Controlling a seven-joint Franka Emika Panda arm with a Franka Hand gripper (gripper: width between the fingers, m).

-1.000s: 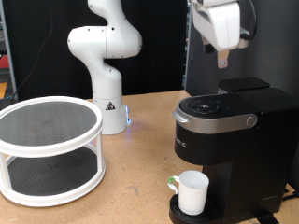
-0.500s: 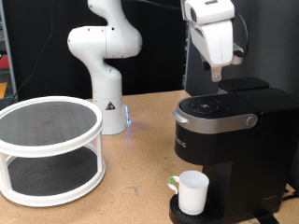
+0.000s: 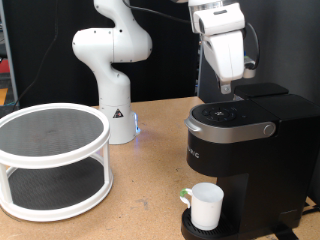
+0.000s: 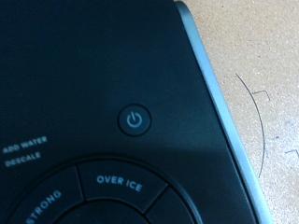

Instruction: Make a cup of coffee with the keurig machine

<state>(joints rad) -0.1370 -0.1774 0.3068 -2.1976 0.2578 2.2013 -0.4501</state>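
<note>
One hand (image 3: 227,89), its fingertips drawn narrowly together and holding nothing, was seen poised just above the round button panel (image 3: 226,114) of the keurig machine (image 3: 250,160), and since the wrist view was filled by the power button (image 4: 135,119) with the "OVER ICE" key (image 4: 123,181) beside it, the step in hand was judged to be the starting of the brew, for which a straight, light press on the chosen button would be called for. The cup (image 3: 206,205) was found already set on the drip tray (image 3: 192,229) under the spout. A second white robot arm (image 3: 114,60) and a two-tier round rack (image 3: 52,160) were noted on the tabletop (image 3: 140,200) towards the exterior view's left, well apart, and nothing was seen in the way.
</note>
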